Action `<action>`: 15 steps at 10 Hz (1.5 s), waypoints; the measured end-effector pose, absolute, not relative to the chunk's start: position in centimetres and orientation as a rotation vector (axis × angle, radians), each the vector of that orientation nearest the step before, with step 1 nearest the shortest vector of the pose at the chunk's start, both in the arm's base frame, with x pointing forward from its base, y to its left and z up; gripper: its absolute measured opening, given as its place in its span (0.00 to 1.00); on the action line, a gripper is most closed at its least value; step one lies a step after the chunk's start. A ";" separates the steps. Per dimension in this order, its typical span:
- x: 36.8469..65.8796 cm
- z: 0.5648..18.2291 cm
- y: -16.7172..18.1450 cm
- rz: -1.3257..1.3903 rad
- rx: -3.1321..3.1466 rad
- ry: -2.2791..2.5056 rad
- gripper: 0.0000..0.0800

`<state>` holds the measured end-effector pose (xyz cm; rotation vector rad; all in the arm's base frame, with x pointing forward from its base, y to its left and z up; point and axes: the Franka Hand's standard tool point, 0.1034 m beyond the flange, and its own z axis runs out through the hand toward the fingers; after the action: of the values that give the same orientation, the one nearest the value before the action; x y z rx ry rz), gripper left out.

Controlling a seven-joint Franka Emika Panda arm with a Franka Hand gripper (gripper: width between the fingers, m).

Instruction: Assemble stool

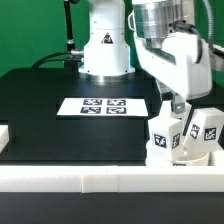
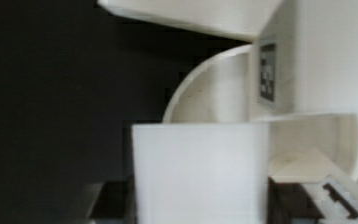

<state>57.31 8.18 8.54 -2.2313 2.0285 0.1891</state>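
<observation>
The round white seat disc (image 1: pixel 182 153) lies at the exterior view's right, against the front rail. White tagged legs stand on it: one on the left (image 1: pixel 165 130) and one on the right (image 1: pixel 207 126). My gripper (image 1: pixel 178 106) reaches down between them, just behind the left leg. In the wrist view my gripper (image 2: pixel 220 200) is shut on a white blocky leg (image 2: pixel 197 165), with a dark finger (image 2: pixel 108 203) on each side. Beyond it I see the seat's curved edge (image 2: pixel 202 85) and another leg with a tag (image 2: pixel 274 75).
The marker board (image 1: pixel 103 105) lies mid-table in front of the robot base (image 1: pixel 105 50). A long white rail (image 1: pixel 90 181) runs along the front edge, and another white rail (image 1: pixel 5 136) sits at the exterior view's left. The table top is black.
</observation>
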 end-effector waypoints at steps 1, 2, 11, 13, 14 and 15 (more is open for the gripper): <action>57.4 8.5 8.2 0.196 -2.148 2.122 0.42; 57.5 8.5 8.2 0.200 -2.095 2.177 0.42; 57.6 11.9 9.9 0.191 -2.354 1.825 0.81; 57.5 11.4 9.8 0.172 -2.531 1.566 0.81; 57.5 11.4 9.7 0.159 -2.603 1.431 0.81; 57.5 11.3 9.7 0.146 -2.659 1.323 0.81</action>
<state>57.47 9.74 11.28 -2.6590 1.3227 0.1464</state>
